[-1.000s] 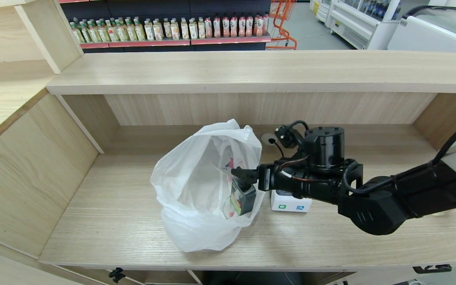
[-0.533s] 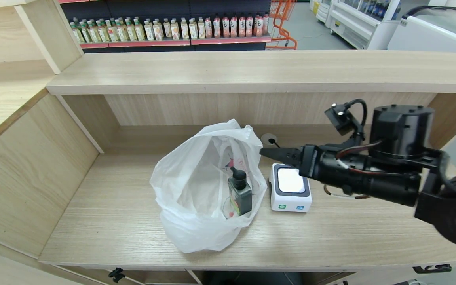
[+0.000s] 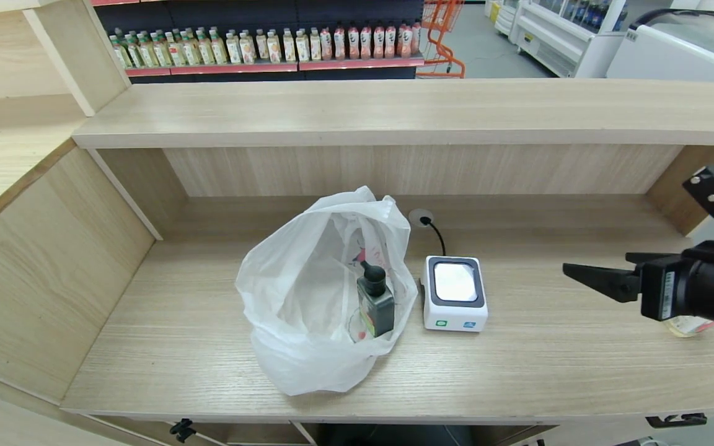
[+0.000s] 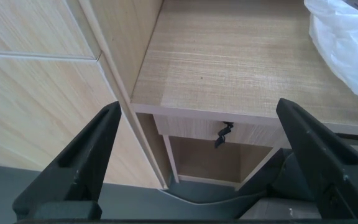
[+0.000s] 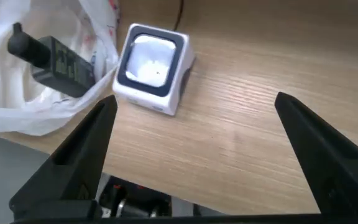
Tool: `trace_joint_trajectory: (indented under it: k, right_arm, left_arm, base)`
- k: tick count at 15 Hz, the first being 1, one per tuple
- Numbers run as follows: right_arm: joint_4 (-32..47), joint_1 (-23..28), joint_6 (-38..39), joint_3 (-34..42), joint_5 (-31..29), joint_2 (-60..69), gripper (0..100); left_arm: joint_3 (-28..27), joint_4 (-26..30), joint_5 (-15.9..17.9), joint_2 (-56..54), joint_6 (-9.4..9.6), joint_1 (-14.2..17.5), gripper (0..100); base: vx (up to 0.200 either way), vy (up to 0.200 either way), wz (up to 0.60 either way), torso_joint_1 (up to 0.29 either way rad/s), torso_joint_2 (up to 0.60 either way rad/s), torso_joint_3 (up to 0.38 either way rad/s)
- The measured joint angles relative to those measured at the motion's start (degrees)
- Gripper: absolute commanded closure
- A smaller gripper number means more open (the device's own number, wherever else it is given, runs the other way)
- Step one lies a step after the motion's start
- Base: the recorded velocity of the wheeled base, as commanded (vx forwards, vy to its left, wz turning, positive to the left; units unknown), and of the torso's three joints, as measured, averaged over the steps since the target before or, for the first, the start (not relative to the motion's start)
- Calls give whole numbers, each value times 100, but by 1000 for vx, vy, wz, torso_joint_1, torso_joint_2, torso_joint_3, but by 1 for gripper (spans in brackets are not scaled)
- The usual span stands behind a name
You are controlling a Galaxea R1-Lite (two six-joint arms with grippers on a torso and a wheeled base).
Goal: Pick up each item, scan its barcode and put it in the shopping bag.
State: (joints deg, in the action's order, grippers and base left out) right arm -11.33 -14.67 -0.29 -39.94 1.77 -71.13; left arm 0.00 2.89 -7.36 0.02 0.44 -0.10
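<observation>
Bottle stands upright inside the white bag, just at nine o'clock of the scanner on the counter. Right gripper hovers at three o'clock of the scanner, fingers spread wide and empty; the left gripper gapes empty too, by the counter's front edge.

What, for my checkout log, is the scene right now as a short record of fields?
shopping bag: white, open, on the counter
in bag: dark bottle
scanner: white, beside the bag, on the robot's right of it
right gripper: open, empty, over the counter, right of the scanner
left gripper: open, empty, in front of the counter's edge
</observation>
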Motion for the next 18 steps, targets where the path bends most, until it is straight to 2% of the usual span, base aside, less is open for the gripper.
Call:
trace_joint_trajectory:
  k: [3, 8, 11, 18]
  right_arm:
    - [29, 119, -30, 149, -38, 385, 0]
    - [274, 244, -24, 254, -55, 545, 0]
    - [296, 452, -24, 490, -55, 645, 0]
    - [466, 814, -4, 816, -223, 813, 0]
  left_arm:
    - [0, 1, -2, 0, 0, 5, 0]
    - [0, 1, 0, 0, -1, 0, 0]
    - [0, 1, -5, 0, -1, 5, 0]
    - [0, 1, 0, 0, 10, 10, 0]
  base:
    - [0, 0, 0, 0, 0, 0]
    - [-200, 0, 0, 3, 2, 0]
    - [0, 0, 0, 0, 0, 0]
    - [0, -200, 0, 5, 4, 2]
